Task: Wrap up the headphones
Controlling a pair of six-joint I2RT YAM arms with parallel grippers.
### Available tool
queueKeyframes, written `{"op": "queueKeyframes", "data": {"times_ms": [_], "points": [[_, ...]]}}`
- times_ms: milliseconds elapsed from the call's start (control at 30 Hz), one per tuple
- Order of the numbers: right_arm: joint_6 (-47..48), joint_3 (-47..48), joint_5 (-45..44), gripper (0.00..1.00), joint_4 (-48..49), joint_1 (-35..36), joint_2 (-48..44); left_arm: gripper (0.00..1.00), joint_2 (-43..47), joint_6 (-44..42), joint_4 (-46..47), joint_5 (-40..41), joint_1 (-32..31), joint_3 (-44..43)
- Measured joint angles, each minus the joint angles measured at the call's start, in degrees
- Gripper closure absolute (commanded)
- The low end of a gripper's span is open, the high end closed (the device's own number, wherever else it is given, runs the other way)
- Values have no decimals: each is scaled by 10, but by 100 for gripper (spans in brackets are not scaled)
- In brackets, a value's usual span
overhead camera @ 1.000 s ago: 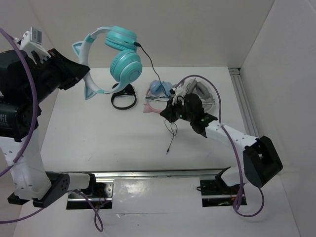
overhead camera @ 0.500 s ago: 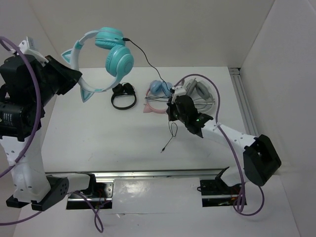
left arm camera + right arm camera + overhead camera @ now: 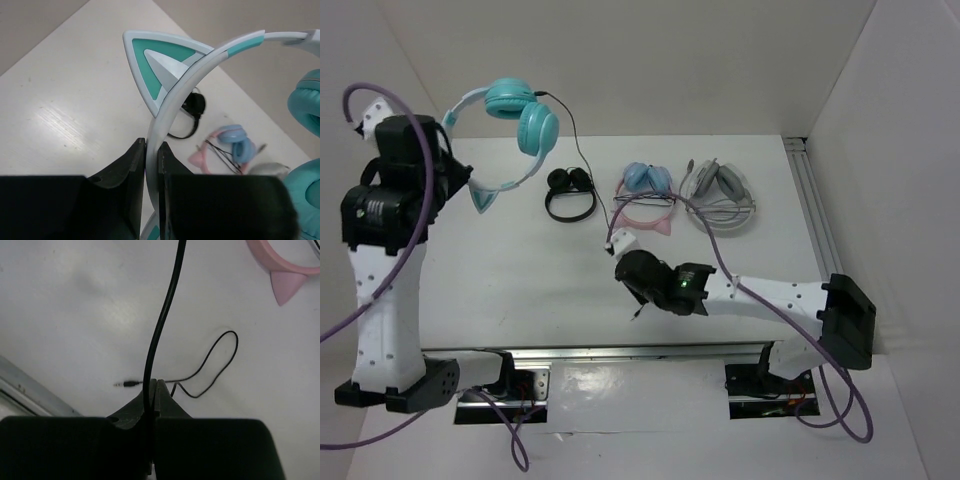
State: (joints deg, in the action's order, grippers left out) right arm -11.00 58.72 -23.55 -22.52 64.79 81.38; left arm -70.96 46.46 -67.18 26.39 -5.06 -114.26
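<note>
Your left gripper (image 3: 151,150) is squeezed tight on the pale headband of the headphones (image 3: 537,128), just under 1 teal cat ear (image 3: 155,65). It holds them up in the air, out at 10 o'clock from the middle of the table (image 3: 520,270). The thin black cable (image 3: 165,305) runs down to your right gripper (image 3: 153,386), which is pinched shut on it near 6 o'clock. The cable's end lies looped on the table, and its plug (image 3: 125,384) is at 6 o'clock from the fingers. A black pair (image 3: 570,195), a pink pair (image 3: 648,180) and a grey pair (image 3: 720,195) lie from 11 to 2 o'clock.
</note>
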Motion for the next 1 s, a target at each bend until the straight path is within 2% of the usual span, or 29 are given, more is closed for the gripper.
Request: {"op": "queueKeyframes", "data": {"times_ms": [167,300,500,700,867,1000], "points": [[-12,86,-83,100,-139,118,-7,100,-44,-28,44,52,0,100],[-17,203,-136,100,-221,165,-17,100,-47,-102,99,70,-20,218],[11,323,-195,100,-283,165,-38,100,-39,-219,177,98,-157,300],[81,391,-184,100,-295,165,-30,100,-35,-317,250,93,-254,322],[129,398,-177,100,-297,166,-28,100,-34,-396,320,93,-348,378],[151,386,-207,100,-300,166,-37,100,-17,-468,354,93,-419,437]]}}
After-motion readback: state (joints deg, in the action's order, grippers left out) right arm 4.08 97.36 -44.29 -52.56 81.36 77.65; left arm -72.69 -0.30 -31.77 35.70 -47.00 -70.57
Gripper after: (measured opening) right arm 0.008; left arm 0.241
